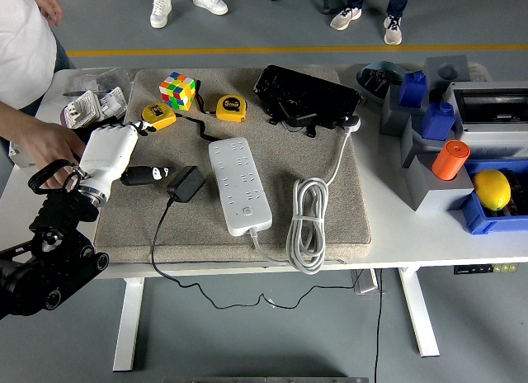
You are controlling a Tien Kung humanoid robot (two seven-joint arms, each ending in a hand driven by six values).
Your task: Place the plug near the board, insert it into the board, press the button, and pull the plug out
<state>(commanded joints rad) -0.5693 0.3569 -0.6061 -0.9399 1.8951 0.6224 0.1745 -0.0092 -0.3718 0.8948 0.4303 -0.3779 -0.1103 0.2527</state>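
White table (388,234), beige mat (206,226) on it, blue bins (487,218) at right

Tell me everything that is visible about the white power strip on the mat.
The power strip is a long white plastic board lying flat on the beige mat, its length running near to far. Rows of sockets cover its top, with a small button near its near end. Nothing is plugged in. Its white cable leaves the near end and lies coiled beside it.

A robotics lab: a white table (429,234) cluttered with test objects, onlookers' shoes (161,10) on grey floor.
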